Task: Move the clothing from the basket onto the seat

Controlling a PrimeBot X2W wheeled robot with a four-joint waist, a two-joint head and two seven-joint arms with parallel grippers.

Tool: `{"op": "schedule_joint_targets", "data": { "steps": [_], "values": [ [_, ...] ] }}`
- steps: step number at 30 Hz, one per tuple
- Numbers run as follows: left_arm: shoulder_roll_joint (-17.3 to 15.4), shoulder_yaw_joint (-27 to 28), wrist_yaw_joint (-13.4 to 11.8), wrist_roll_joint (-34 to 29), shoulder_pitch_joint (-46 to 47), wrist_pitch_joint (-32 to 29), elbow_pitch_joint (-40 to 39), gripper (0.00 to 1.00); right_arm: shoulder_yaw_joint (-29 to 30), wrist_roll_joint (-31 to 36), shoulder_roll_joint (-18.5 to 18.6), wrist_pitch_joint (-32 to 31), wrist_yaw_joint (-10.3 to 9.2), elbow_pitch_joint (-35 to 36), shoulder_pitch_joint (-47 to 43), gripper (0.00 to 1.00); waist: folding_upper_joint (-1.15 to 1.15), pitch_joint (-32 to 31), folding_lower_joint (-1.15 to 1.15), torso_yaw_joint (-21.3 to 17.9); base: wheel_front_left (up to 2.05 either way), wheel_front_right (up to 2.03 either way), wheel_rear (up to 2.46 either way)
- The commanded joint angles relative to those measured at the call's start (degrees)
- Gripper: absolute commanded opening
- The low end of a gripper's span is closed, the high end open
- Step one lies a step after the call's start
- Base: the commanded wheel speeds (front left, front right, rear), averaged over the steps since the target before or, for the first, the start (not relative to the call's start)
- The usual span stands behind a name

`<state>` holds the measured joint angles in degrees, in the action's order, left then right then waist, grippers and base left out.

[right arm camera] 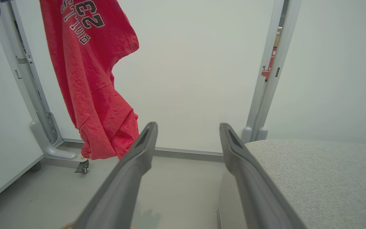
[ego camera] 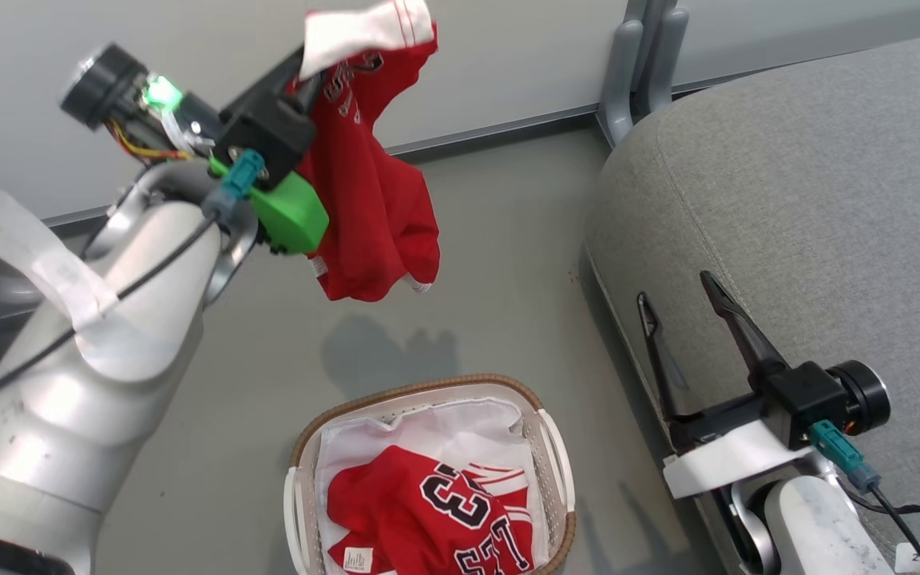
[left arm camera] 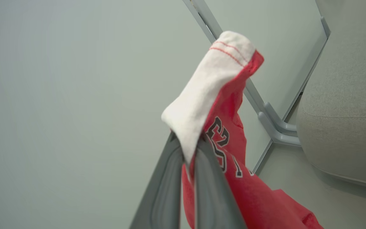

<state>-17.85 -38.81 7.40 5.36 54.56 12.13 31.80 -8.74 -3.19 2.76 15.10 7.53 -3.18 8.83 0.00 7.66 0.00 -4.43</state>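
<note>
A red jersey with white trim hangs in the air above the floor, pinched at its top by my left gripper, which is shut on it. In the left wrist view the fingers clamp the white-edged fold of the jersey. The same jersey dangles at the left of the right wrist view. Another red jersey with black numerals lies in the basket on its white liner. My right gripper stands open and empty at the front edge of the grey seat.
Grey wall panels with a metal post and foot stand behind the seat. A castor foot rests on the floor at the left. Bare grey floor lies between basket, seat and wall.
</note>
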Motion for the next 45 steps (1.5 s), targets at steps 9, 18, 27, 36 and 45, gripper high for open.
{"op": "schedule_joint_targets", "data": {
  "steps": [9, 18, 27, 36, 45],
  "values": [
    [2.24, -2.78, 0.10, 3.32, 8.51, -1.23, 0.50, 0.00, -8.96, 0.00, 0.21, 0.10, -0.07, -1.21, 5.45, 1.00, 0.00, -0.21, 0.00, -0.72, 0.00, 0.00, 0.00],
    [6.08, -7.52, 0.03, 4.94, 10.39, -1.55, -0.34, 0.00, -14.95, 0.64, 0.23, 0.10, -0.08, -9.06, 12.82, 1.00, 0.00, -1.86, 0.00, 1.13, 0.00, 0.00, 0.00],
    [10.71, -12.03, 0.03, 7.18, 11.33, -2.41, -2.16, 0.00, -10.65, 2.84, 0.20, 0.10, -0.07, -18.36, 18.72, 1.00, 0.00, -3.53, 0.00, 5.19, 0.00, 0.00, 0.00],
    [11.86, -14.32, 0.03, 9.88, 9.39, -2.73, -5.09, 0.00, -9.46, 2.21, 0.23, 0.10, -0.08, -22.23, 22.58, 1.00, 0.00, -4.03, 0.00, 7.14, 0.00, 0.00, 0.00],
    [9.18, -13.07, -1.53, 12.56, 5.39, -1.69, -7.97, 0.00, -10.39, 0.76, 0.23, 0.10, -0.07, -22.93, 23.91, 0.00, 0.00, -4.28, 0.00, 7.36, 0.00, 0.00, 0.00]
  ]
}}
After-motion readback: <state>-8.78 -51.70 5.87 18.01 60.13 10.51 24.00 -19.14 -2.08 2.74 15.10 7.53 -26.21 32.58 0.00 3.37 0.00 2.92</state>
